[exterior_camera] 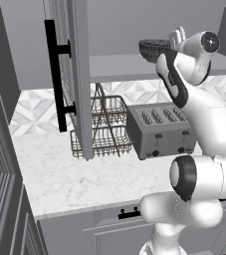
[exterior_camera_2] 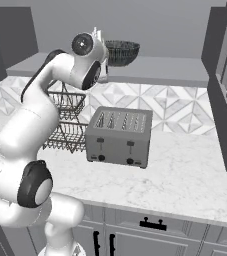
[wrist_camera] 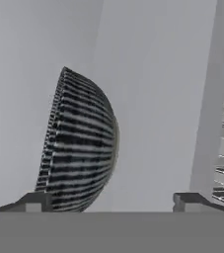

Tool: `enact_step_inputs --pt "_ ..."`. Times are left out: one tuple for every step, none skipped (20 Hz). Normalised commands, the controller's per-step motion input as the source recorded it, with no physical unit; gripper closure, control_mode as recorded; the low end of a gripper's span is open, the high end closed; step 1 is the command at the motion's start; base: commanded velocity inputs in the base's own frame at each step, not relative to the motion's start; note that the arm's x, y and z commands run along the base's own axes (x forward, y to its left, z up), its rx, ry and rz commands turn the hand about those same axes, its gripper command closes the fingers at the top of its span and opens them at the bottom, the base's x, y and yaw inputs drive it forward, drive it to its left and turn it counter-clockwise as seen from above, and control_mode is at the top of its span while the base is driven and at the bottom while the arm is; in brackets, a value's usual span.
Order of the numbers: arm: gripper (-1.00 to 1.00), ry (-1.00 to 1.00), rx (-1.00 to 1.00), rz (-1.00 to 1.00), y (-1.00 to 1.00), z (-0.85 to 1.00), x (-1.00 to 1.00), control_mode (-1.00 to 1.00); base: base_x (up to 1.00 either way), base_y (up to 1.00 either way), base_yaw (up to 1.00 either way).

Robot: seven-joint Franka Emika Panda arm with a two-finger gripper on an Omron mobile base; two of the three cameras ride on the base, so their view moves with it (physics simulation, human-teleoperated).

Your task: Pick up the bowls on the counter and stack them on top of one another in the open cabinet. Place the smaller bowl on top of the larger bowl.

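Reaching high, arm (exterior_camera_2: pixel 45 95) beside bowl (exterior_camera_2: pixel 121 52) on cabinet shelf (exterior_camera_2: pixel 175 67).

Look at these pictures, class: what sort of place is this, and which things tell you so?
A kitchen, computer-rendered. A four-slot toaster and a wire dish rack stand on a marble-look counter, with a tiled backsplash behind and an open wall cabinet holding a ribbed bowl.

Illumination is even and diffuse across all three rendered views, with no visible light source and no glare. No shadows lie on the bench (exterior_camera: pixel 74 174) beneath the toaster (exterior_camera: pixel 160 130) and the dish rack (exterior_camera: pixel 104 127). Base views are sharp edge to edge without distortion; the hand view is softer, with the bowl (wrist_camera: pixel 79 143) slightly blurred and coarse.
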Motion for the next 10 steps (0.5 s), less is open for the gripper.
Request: enact_step_inputs --pt "-1.0 -0.11 0.11 -0.05 -0.16 0.38 -1.0 -1.0 0.0 0.0 0.0" --pt "-1.0 -0.1 0.11 -0.05 -0.15 0.38 -1.0 -1.0 0.0 0.0 0.0" --pt "-1.0 -0.09 0.1 -0.05 -0.15 0.36 -1.0 -1.0 0.0 0.0 0.0" --pt "-1.0 -0.09 0.09 -0.04 -0.23 0.28 -1.0 -1.0 0.0 0.0 0.0" --pt "-1.0 -0.08 0.09 -0.03 -0.24 0.21 -1.0 -1.0 0.0 0.0 0.0" --pt "-1.0 -0.06 0.07 -0.02 -0.29 0.06 -1.0 -1.0 0.0 0.0 0.0" --pt "-1.0 -0.07 0.03 0.0 -0.31 0.0 -1.0 -1.0 0.0 0.0 0.0" --pt "-1.0 -0.08 0.0 0.0 -0.31 -0.01 -1.0 -1.0 0.0 0.0 0.0" --pt "-1.0 -0.07 0.0 0.0 -0.3 -0.26 -1.0 -1.0 0.0 0.0 0.0" --pt "-1.0 -0.04 0.0 0.0 -0.31 -0.54 -1.0 -1.0 0.0 0.0 0.0"
